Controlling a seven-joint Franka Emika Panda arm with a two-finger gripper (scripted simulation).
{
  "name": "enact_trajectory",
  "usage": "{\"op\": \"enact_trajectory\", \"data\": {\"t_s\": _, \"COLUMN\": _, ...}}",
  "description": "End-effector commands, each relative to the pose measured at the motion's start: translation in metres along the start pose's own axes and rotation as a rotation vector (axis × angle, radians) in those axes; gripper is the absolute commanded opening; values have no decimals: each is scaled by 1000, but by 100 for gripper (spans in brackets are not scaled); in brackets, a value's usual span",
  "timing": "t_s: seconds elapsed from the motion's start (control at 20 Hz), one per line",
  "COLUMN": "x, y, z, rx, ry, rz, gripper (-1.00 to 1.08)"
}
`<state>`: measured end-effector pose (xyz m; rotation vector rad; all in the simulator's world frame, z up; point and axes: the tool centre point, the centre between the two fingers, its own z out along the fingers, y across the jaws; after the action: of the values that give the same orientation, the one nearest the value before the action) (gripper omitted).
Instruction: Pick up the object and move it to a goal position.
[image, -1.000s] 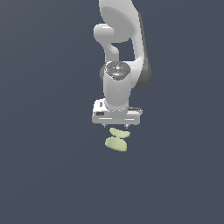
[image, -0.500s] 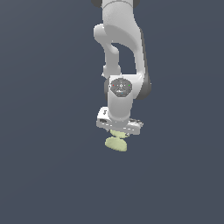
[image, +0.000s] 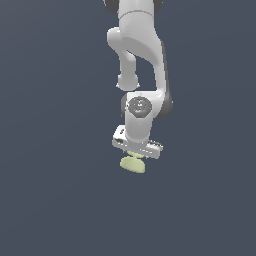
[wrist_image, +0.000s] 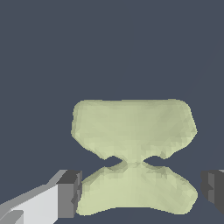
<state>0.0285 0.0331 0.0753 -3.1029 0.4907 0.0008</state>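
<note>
The object (image: 132, 164) is a small pale yellow-green lump of two rounded lobes lying on the dark grey floor. In the exterior view my white gripper (image: 134, 155) is right above it, slightly tilted, and hides its upper lobe. In the wrist view the object (wrist_image: 133, 127) fills the middle, and its nearer lobe lies between my two dark fingertips. One fingertip (wrist_image: 70, 192) is almost against that lobe. The other (wrist_image: 213, 188) stands a small gap off it. The gripper (wrist_image: 142, 192) is open around the object.
The flat dark grey floor (image: 55, 200) stretches all around. The white arm (image: 140, 55) rises above the gripper toward the top of the exterior view.
The gripper has come down onto the object over the last second. It now covers the upper lobe that showed below it before. The arm has bent lower, and the object has not moved.
</note>
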Motion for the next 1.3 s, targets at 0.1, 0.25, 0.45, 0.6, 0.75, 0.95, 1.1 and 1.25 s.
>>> {"op": "enact_trajectory", "data": {"t_s": 0.1, "x": 0, "y": 0, "z": 2, "rx": 0, "ry": 0, "rz": 0, "gripper": 100}}
{"op": "enact_trajectory", "data": {"t_s": 0.25, "x": 0, "y": 0, "z": 10, "rx": 0, "ry": 0, "rz": 1, "gripper": 100}}
{"op": "enact_trajectory", "data": {"t_s": 0.45, "x": -1, "y": 0, "z": 31, "rx": 0, "ry": 0, "rz": 3, "gripper": 100}}
{"op": "enact_trajectory", "data": {"t_s": 0.6, "x": -1, "y": 0, "z": 45, "rx": 0, "ry": 0, "rz": 4, "gripper": 100}}
{"op": "enact_trajectory", "data": {"t_s": 0.75, "x": 0, "y": 0, "z": 50, "rx": 0, "ry": 1, "rz": 5, "gripper": 100}}
{"op": "enact_trajectory", "data": {"t_s": 0.95, "x": 0, "y": 0, "z": 51, "rx": 0, "ry": 1, "rz": 5, "gripper": -100}}
{"op": "enact_trajectory", "data": {"t_s": 1.1, "x": 0, "y": 0, "z": 51, "rx": 0, "ry": 1, "rz": 5, "gripper": -100}}
{"op": "enact_trajectory", "data": {"t_s": 1.25, "x": 0, "y": 0, "z": 51, "rx": 0, "ry": 1, "rz": 5, "gripper": -100}}
